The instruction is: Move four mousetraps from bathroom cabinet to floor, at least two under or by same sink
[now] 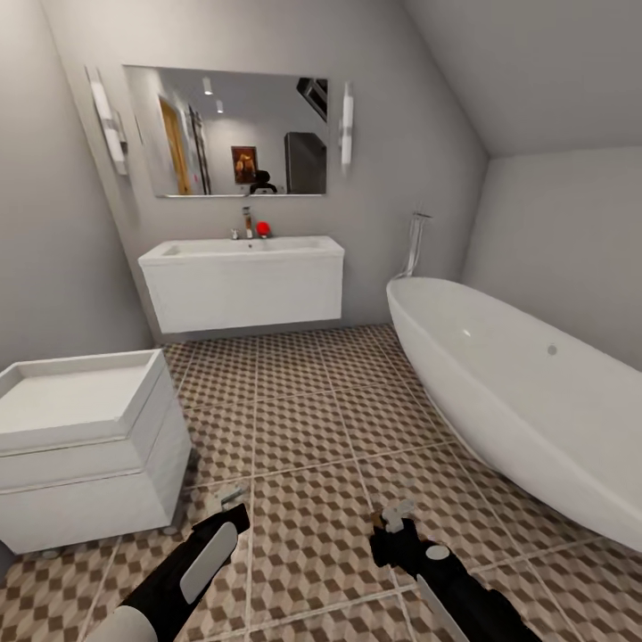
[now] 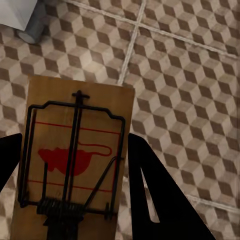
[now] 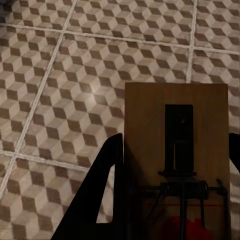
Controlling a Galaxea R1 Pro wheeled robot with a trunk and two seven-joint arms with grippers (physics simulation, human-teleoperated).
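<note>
Left gripper (image 2: 75,200): clamps a mousetrap (image 2: 75,150) by its long edges.
Right gripper (image 3: 175,200): clamps another mousetrap (image 3: 176,150) likewise.
Handling: light, stiff wood; avoid the spring bar.

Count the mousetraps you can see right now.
2. One mousetrap sits between the left gripper's fingers; the other mousetrap is in the right gripper. Both are above the bathroom floor. Others may be out of view.

Wood, wire, tile and gloss.
Matt tan wood with dark metal wire on both mousetraps (image 2: 75,160) (image 3: 176,150); matt cube-pattern tiles on bathroom floor (image 1: 303,428); smooth glossy white on bathtub (image 1: 526,392) and sink (image 1: 241,254).
</note>
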